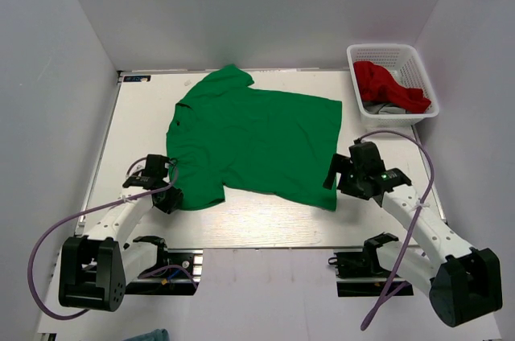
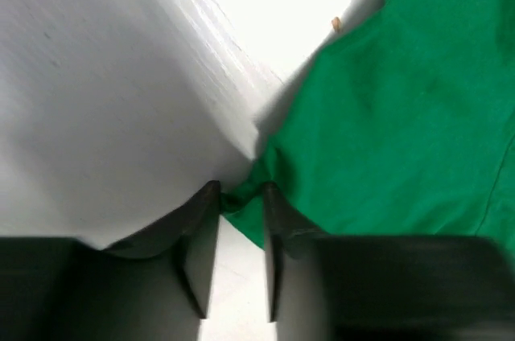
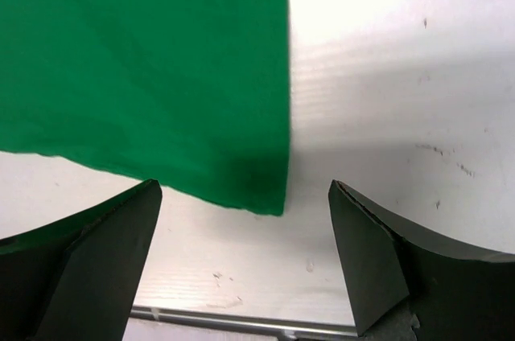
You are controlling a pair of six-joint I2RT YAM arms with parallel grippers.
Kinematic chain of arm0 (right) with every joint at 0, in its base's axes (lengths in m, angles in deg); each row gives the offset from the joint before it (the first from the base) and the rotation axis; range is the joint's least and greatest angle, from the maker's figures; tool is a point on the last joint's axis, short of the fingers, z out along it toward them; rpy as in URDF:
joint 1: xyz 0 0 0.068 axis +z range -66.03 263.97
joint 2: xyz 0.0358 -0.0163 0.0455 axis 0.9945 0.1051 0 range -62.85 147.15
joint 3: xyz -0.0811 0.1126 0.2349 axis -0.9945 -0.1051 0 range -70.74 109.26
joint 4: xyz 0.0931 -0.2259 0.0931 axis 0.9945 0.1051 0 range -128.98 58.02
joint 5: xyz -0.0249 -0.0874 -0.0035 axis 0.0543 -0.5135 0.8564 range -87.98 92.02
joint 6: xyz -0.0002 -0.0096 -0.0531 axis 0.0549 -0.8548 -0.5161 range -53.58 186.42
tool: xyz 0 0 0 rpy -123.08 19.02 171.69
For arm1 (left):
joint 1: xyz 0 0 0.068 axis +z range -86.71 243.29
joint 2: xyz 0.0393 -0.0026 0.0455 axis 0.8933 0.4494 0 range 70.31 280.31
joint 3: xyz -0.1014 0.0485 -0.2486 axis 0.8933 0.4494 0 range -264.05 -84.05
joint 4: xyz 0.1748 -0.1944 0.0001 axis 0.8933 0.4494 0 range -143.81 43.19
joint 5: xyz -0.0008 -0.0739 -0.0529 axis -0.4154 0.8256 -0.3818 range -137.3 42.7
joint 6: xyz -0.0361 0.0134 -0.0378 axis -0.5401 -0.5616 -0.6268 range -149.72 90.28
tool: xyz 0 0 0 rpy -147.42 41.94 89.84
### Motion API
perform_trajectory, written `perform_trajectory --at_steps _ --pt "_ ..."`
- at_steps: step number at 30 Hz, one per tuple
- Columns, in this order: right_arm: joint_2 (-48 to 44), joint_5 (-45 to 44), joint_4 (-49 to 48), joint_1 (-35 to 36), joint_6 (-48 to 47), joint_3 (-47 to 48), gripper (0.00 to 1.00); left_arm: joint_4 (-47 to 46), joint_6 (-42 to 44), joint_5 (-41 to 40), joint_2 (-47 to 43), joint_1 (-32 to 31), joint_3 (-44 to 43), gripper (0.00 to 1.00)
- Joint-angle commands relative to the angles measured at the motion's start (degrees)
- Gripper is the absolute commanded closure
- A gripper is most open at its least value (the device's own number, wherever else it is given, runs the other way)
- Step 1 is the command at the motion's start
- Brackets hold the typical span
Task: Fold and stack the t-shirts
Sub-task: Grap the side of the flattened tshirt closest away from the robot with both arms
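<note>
The table (image 1: 145,116) is closed in by pale walls (image 1: 80,27) on its left, far and right sides, and purple cables (image 1: 48,236) are looped out from both arm bases at the near edge. The green t-shirt (image 1: 257,144) is spread flat across the middle of the table, with one sleeve pointed toward the far edge and a straight edge turned to the right. The left pincer (image 1: 170,195) is set at the shirt's near left corner. In the left wrist view its fingers (image 2: 201,228) are drawn close together, and a puckered fold of the shirt's edge is pinched between the tips. The right pincer (image 1: 331,174) is placed at the near right corner. Its fingers (image 3: 105,252) are held wide apart and nothing is gripped, while the cloth's corner lies just ahead of the gap between them. Whether those fingers touch the table cannot be told. Bare table is left as a broad strip on the left of the shirt, a narrower band along the near edge, and a patch to the right of the shirt. The far sleeve reaches almost to the far edge. At the far right corner a white lattice basket (image 1: 414,63) is stood close beside the green shirt. In it the red t-shirt (image 1: 386,84) is crumpled, with a grey cloth (image 1: 386,108) showing at its near side.
</note>
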Motion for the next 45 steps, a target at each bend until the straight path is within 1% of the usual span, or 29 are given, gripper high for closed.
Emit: perform_trajectory --at_steps 1,2,3,6,9,10,13,14,15,18,20,21,22,23,24,27,28,30,31,36,41,45 --pt "-0.5 -0.1 4.0 -0.1 0.7 -1.2 0.1 -2.2 0.8 -4.8 2.0 -0.1 2.0 0.69" --pt "-0.4 0.5 4.4 -0.2 0.9 -2.3 0.1 -2.2 0.8 -4.2 2.0 -0.1 2.7 0.88" --pt "0.1 1.0 4.2 -0.1 1.1 -2.6 0.1 -2.9 0.8 -4.2 2.7 -0.1 2.7 1.0" --pt "2.0 2.5 5.0 0.2 1.7 -3.5 0.1 -4.1 2.1 -3.1 3.4 -0.1 2.7 1.0" --pt "4.6 4.2 2.9 0.3 2.1 -4.1 0.1 -4.7 3.2 -2.0 2.7 -0.1 3.2 1.0" --pt "5.7 6.3 1.7 0.3 2.6 -4.4 0.1 -4.7 3.7 -1.4 2.2 -0.1 3.2 1.0" --pt "6.7 7.6 0.1 0.5 3.9 -4.9 0.17 -4.2 4.8 -0.2 0.3 -0.1 3.2 1.0" --pt "7.0 7.8 -0.6 0.6 4.3 -4.9 0.24 -4.1 4.8 -0.2 -1.3 -0.1 3.2 1.0" --pt "7.3 7.8 -0.6 0.5 5.1 -5.2 0.26 -3.5 4.8 -0.2 -2.2 -0.1 3.2 1.0" --pt "8.3 7.0 -0.8 0.5 5.8 -5.7 0.3 -3.5 5.4 0.5 -5.5 -0.1 3.8 1.0" --pt "10.2 6.1 -1.0 0.6 5.9 -6.2 0.31 -3.5 6.0 0.5 -6.0 -0.1 3.8 1.0" --pt "10.4 6.3 -1.6 0.5 6.0 -6.4 0.36 -3.5 6.7 0.5 -6.5 -0.1 3.8 1.0" --pt "10.7 7.0 -2.3 0.4 6.0 -6.6 0.36 -4.1 7.4 0.5 -6.5 -0.1 3.8 1.0" --pt "11.2 7.2 -2.8 0.6 6.1 -6.9 0.39 -4.1 7.4 0.5 -6.5 -0.1 3.8 1.0" --pt "11.3 7.2 -3.2 0.6 6.1 -6.9 0.45 -4.7 7.4 0.5 -6.5 -0.1 3.8 1.0" --pt "11.4 6.4 -3.8 0.5 6.2 -6.5 0.58 -5.5 7.9 1.5 -6.0 -0.1 3.8 1.0" --pt "11.3 6.1 -3.7 0.6 5.8 -6.1 0.72 -6.0 7.9 2.1 -6.0 -0.1 3.3 1.0" --pt "11.4 6.3 -4.1 0.3 5.8 -5.5 0.92 -6.6 8.6 2.8 -6.0 -0.1 2.7 1.0" --pt "11.1 6.5 -4.4 0.5 5.6 -5.1 1.0 -7.2 8.6 3.7 -6.0 -0.1 2.0 1.0" --pt "11.4 6.8 -3.9 0.3 4.4 -0.4 1.0 -11.5 10.0 8.8 -6.5 -0.1 -1.9 1.0" --pt "11.9 6.8 -4.2 0.3 4.3 4.5 1.0 -11.5 10.6 9.4 -2.8 -0.1 -8.9 1.0" --pt "14.1 5.1 -3.6 0.1 4.3 10.2 1.0 -14.7 10.6 9.4 0.7 -0.1 -12.8 1.0"
